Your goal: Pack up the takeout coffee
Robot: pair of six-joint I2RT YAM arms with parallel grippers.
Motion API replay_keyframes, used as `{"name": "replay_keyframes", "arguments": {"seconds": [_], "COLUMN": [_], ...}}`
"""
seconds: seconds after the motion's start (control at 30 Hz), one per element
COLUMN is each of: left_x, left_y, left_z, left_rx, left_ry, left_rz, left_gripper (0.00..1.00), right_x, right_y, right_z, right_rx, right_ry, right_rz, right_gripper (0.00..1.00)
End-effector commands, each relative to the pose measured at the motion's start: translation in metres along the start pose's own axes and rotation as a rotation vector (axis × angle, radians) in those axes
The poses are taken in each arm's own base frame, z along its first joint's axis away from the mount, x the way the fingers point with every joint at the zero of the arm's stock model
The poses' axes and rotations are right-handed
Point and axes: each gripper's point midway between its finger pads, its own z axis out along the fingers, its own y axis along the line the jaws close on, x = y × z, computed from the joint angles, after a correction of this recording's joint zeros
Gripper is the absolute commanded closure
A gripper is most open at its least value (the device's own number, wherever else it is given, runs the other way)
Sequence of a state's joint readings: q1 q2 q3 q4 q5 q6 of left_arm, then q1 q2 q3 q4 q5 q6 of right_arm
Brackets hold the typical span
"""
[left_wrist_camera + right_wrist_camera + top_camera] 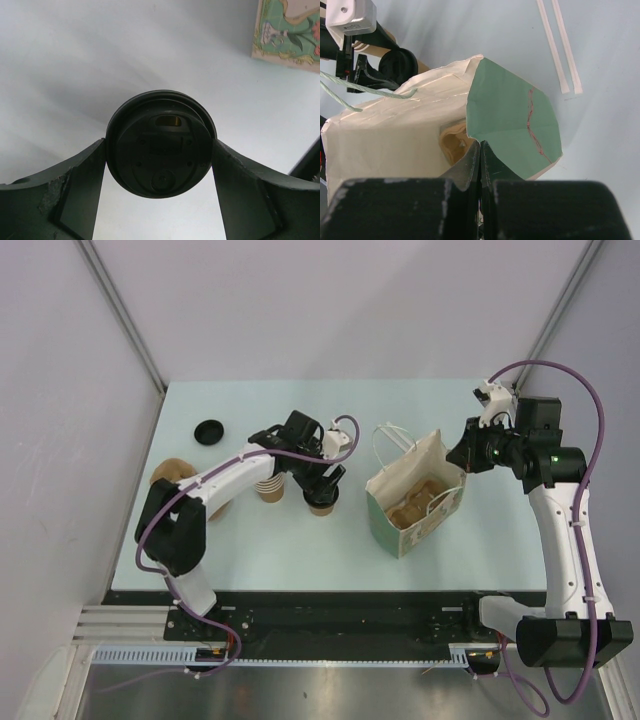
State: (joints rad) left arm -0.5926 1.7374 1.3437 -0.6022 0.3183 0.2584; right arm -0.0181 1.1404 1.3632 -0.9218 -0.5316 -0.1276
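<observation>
The takeout coffee (321,504), a small brown cup under a round black lid (160,145), is held up off the table left of the paper bag (385,522). My left gripper (322,490) reaches down around it, and both fingers (80,190) press against the lid's sides, so it is shut on the cup. The bag stands open with a brown pulp carrier (412,505) inside. At the bag's far right rim, my right gripper (462,454) is shut, pinching the paper edge (480,147) where the green side panel (510,115) begins.
A stack of nested lidless brown cups (270,488) stands just left of the coffee. A loose black lid (209,431) lies at the back left. Another brown item (172,472) sits by the left edge. The bag's string handles (392,435) stick up.
</observation>
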Motion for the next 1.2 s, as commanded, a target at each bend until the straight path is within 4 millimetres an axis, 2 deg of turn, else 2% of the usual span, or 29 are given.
{"name": "replay_keyframes", "arguments": {"seconds": [0.0, 0.03, 0.07, 0.13, 0.17, 0.23, 0.27, 0.3, 0.33, 0.37, 0.43, 0.47, 0.57, 0.6, 0.63, 0.67, 0.77, 0.93, 1.0, 1.03, 1.17], "left_x": [-0.032, -0.035, -0.052, -0.063, -0.087, -0.106, -0.133, -0.146, -0.153, -0.179, -0.198, -0.212, -0.227, -0.229, -0.230, -0.231, -0.232, -0.218, -0.214, -0.208, -0.201], "left_y": [-0.001, -0.003, -0.004, -0.004, -0.006, -0.015, -0.020, -0.027, -0.029, -0.038, -0.049, -0.057, -0.099, -0.123, -0.137, -0.162, -0.197, -0.213, -0.218, -0.217, -0.209], "left_z": [-0.057, -0.068, -0.084, -0.109, -0.132, -0.158, -0.187, -0.203, -0.208, -0.242, -0.261, -0.280, -0.295, -0.295, -0.296, -0.297, -0.291, -0.227, -0.208, -0.188, -0.139], "left_rx": [-0.024, -0.020, -0.020, -0.016, -0.016, 0.015, 0.003, 0.022, 0.036, 0.028, 0.067, 0.075, 0.159, 0.217, 0.247, 0.293, 0.357, 0.412, 0.396, 0.394, 0.310], "left_ry": [-0.077, -0.080, -0.130, -0.160, -0.228, -0.282, -0.368, -0.410, -0.418, -0.513, -0.567, -0.632, -0.702, -0.706, -0.715, -0.721, -0.725, -0.579, -0.546, -0.504, -0.428], "left_rz": [0.022, 0.012, 0.022, 0.001, 0.018, 0.020, 0.053, 0.068, 0.066, 0.089, 0.081, 0.098, 0.181, 0.214, 0.238, 0.291, 0.357, 0.347, 0.368, 0.364, 0.367], "left_gripper": [0.81, 0.83, 0.86, 0.88, 0.90, 0.90, 0.91, 0.91, 0.91, 0.92, 0.93, 0.92, 0.93, 0.93, 0.93, 0.93, 0.93, 0.95, 0.95, 0.95, 0.96], "right_x": [-0.003, -0.002, -0.002, -0.001, -0.001, -0.002, -0.002, -0.002, -0.004, -0.004, -0.005, -0.006, -0.006, -0.007, -0.007, -0.008, -0.007, -0.007, -0.008, -0.008, -0.004], "right_y": [0.003, 0.003, 0.003, 0.003, 0.004, 0.003, 0.003, 0.004, 0.004, 0.004, 0.004, 0.004, 0.003, 0.003, 0.004, 0.004, 0.005, 0.007, 0.008, 0.010, 0.013], "right_z": [-0.002, -0.003, -0.003, -0.002, -0.001, 0.000, 0.001, 0.002, 0.003, 0.004, 0.007, 0.007, 0.008, 0.008, 0.008, 0.007, 0.008, 0.005, 0.005, 0.005, 0.006], "right_rx": [-0.013, -0.013, -0.013, -0.017, -0.018, -0.021, -0.023, -0.026, -0.030, -0.033, -0.039, -0.040, -0.033, -0.031, -0.034, -0.034, -0.038, -0.034, -0.041, -0.045, -0.056], "right_ry": [-0.015, -0.013, -0.013, -0.008, -0.008, -0.007, -0.009, -0.008, -0.016, -0.015, -0.024, -0.027, -0.031, -0.037, -0.036, -0.040, -0.037, -0.044, -0.049, -0.048, -0.043], "right_rz": [0.000, 0.003, 0.006, 0.013, 0.015, 0.021, 0.024, 0.032, 0.034, 0.040, 0.053, 0.058, 0.068, 0.067, 0.074, 0.075, 0.096, 0.099, 0.117, 0.123, 0.146], "right_gripper": [1.00, 1.00, 1.00, 1.00, 1.00, 1.00, 1.00, 1.00, 1.00, 1.00, 1.00, 1.00, 1.00, 1.00, 1.00, 1.00, 1.00, 1.00, 1.00, 1.00, 1.00]}}
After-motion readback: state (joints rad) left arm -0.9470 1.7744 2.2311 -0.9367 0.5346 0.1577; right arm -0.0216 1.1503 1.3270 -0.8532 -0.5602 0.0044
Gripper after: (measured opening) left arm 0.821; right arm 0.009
